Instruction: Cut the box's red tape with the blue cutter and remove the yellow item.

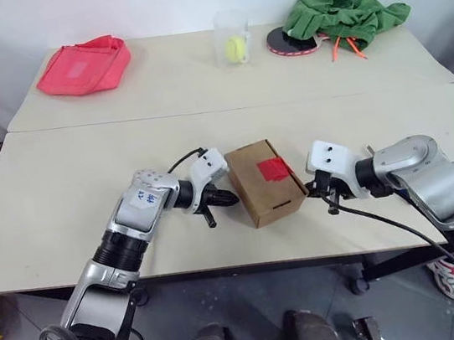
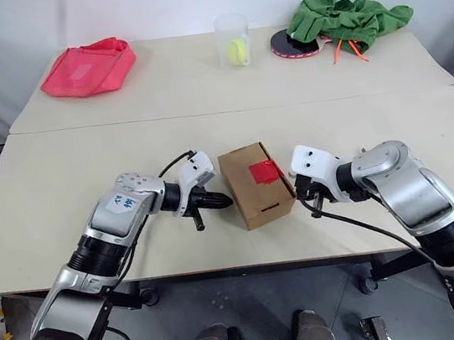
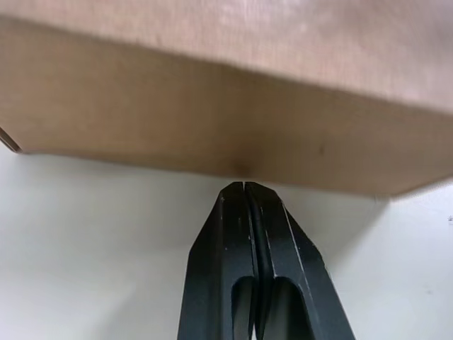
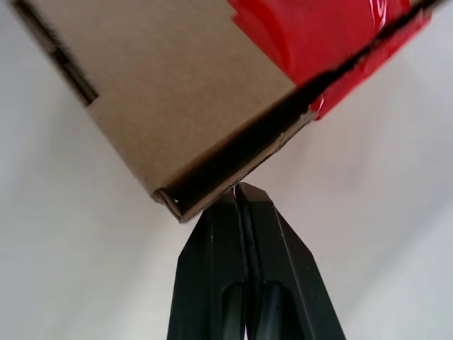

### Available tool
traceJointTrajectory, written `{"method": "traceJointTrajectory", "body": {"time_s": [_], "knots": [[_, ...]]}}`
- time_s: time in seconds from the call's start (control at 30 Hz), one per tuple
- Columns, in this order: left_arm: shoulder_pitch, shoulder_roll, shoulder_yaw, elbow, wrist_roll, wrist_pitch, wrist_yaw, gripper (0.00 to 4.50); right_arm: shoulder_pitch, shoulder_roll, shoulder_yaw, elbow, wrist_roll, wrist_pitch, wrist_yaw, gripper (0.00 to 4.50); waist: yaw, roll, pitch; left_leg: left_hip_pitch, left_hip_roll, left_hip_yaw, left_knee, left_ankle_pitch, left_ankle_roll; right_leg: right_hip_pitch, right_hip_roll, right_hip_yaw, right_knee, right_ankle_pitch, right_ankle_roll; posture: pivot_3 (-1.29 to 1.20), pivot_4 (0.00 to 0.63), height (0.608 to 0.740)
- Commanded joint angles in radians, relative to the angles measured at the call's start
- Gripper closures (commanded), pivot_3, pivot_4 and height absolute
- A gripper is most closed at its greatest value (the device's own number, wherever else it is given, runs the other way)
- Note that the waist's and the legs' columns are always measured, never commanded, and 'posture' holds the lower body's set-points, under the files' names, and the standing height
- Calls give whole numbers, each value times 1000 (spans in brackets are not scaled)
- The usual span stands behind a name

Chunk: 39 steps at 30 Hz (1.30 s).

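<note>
Currently: L gripper (image 1: 229, 196) fingers pressed together, tips at left side of box (image 1: 264, 182). Box w/ red tape (image 1: 275, 167) sits near table (image 1: 62, 201) front edge, centre. R gripper (image 1: 307, 193) likewise closed, tips at box's right edge.

1. One box (image 1: 264, 182), brown cardboard, at the middle of the frame.
2. One patch of red tape (image 1: 275, 167), on the box's top toward its right edge.
3. Two tables: the near table (image 1: 63, 210) across the middle of the frame and the far table (image 1: 172, 76) across the upper part, butted edge to edge.
4. One pink-red cloth bag (image 1: 84, 66), upper left.
5. One clear cup (image 1: 233, 39), top centre, with one yellow-green ball (image 1: 235, 49) inside it.
6. One green cloth (image 1: 343, 17), crumpled, upper right.
7. One round paddle (image 1: 292, 42), black with a red rim, partly under the green cloth.
8. Two grippers: the left gripper (image 1: 227, 197) left of the box and the right gripper (image 1: 308, 193) right of it.
</note>
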Motion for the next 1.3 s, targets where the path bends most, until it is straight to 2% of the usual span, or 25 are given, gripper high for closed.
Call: {"method": "traceJointTrajectory", "body": {"time_s": [0.03, 0.3, 0.57, 0.73, 0.9, 1.1, 1.23, 1.3], "knots": [[-23, 0, -15, -8, -1, -34, -28, 4500, 18, -28, -34, -93, 36, 44, -1, 4465, 1, 0, 0, 0, 0, 0, 0, 0, 0, 0, 0, 0, 0, 0, 0, 0, 150, 740], [-38, -10, -60, 12, 12, -87, -74, 4500, 57, -29, -34, -197, 87, 118, -37, 4465, 2, 0, 0, 0, 0, 3, 0, 0, 0, 0, 0, 0, 0, 0, 0, 0, 150, 740], [-54, -5, -62, 43, 27, -106, -88, 4500, 74, -35, -23, -154, 60, 76, -98, 4465, 0, 0, 0, 0, 0, 4, 0, 0, 0, 0, 0, 0, 0, 0, 0, 0, 150, 740], [-54, 18, -50, 37, 34, -107, -97, 4500, 72, -43, -27, -114, 45, 35, -111, 4465, 0, 0, 0, 0, 0, 4, 0, 0, 0, 0, 0, 0, 0, 0, 0, 0, 150, 740], [-43, 85, -38, 29, 41, -140, -133, 4500, 71, -78, -20, -79, 10, -10, -114, 4465, -1, 0, 0, 0, 0, 4, 0, 0, 0, 0, 0, 0, 0, 0, 0, 0, 150, 740], [-117, 196, 19, 132, 38, -265, -192, 4500, 71, -173, -129, -36, -15, -61, -137, 4465, 0, 0, 0, 0, 0, 5, 0, 0, 0, -1, 0, 0, 0, 0, 0, 0, 150, 740], [-200, 161, 83, 181, -27, -313, -238, 4500, 68, -181, -222, -94, 37, 2, -147, 4465, 5, -1, 1, -1, 0, 4, 0, 0, 0, -1, 0, 0, -1, 0, 0, 0, 150, 740], [-236, 125, 101, 175, -63, -296, -271, 4500, 51, -166, -255, -140, 71, 67, -157, 4111, 3, -1, 1, -1, 0, 4, 0, 0, 0, -1, 0, 0, -1, 0, 0, 0, 150, 740]]}}
